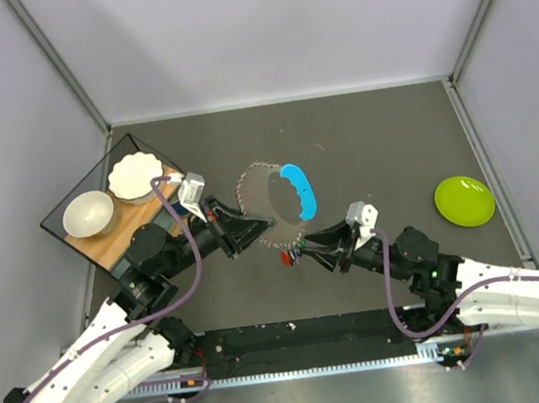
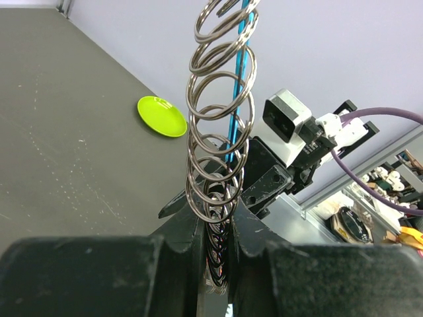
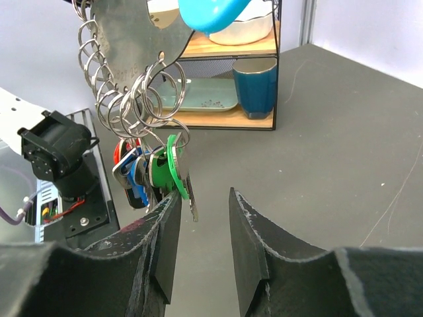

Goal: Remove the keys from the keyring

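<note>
A flat metal holder with a blue grip has several silver split rings along its rim. My left gripper is shut on its lower edge, with rings pinched between the fingers. The keys, with green, blue and red heads, hang in a bunch from the keyring loops; they also show in the top view. My right gripper is open and empty. The green key hangs just at its left fingertip.
A lime-green plate lies at the right, also in the left wrist view. A wire and wood shelf with two white bowls stands at the left. A blue cup sits on its lower level.
</note>
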Motion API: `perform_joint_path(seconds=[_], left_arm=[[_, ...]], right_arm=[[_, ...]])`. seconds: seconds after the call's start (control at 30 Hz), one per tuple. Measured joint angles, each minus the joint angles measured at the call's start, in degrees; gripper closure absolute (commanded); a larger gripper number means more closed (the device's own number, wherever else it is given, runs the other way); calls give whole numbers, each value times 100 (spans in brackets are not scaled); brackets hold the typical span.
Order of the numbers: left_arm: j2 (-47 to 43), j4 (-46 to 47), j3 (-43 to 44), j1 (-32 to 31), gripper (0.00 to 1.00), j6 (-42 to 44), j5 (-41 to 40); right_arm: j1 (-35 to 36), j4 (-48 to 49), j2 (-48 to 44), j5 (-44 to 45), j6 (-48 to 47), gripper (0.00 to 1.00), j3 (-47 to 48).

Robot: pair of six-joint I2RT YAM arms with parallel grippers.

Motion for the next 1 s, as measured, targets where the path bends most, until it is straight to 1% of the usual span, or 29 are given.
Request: perform_joint_path(seconds=[0.07, 0.23, 0.33, 0.7, 0.9, 1.0], left_arm=[[0, 4, 0, 0, 100, -17, 0], [0, 7, 0, 0, 100, -37, -4], [0, 9, 0, 0, 100, -39, -24], [2, 79, -9, 2, 100, -37, -52], [9, 87, -48, 0, 100, -35, -111], [13, 85, -55, 0, 100, -31, -142]], right_arm=[[0, 63, 66, 4, 2, 63, 0], [0, 240, 319, 24, 2, 57, 2], [0, 321, 492, 28, -2, 55, 4], [0, 660, 756, 393, -120, 56, 129], [0, 782, 778, 444, -166, 57, 247], [0, 903, 780, 415, -164, 60, 247]])
